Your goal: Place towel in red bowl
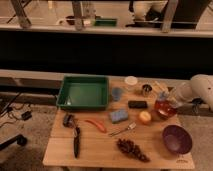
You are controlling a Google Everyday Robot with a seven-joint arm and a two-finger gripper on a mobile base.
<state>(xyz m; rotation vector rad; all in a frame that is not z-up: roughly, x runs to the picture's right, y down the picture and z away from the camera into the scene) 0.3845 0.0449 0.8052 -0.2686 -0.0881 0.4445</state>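
The pincer (165, 98), grip state unclear, hovers over the red bowl (164, 109); the purple bowl (177, 139) and green tray (83, 92) hold nothing.

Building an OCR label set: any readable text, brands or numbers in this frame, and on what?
None readable.
Pale mark on the wooden table's front right edge: too blurred to read.
Two-finger gripper over the glossy red bowl: no markings visible.

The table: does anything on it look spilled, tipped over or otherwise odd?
Nothing looks spilled or tipped. The green tray, sponge, fork, grapes and purple bowl lie flat on the table. The end effector is over the red bowl, with the towel at it.
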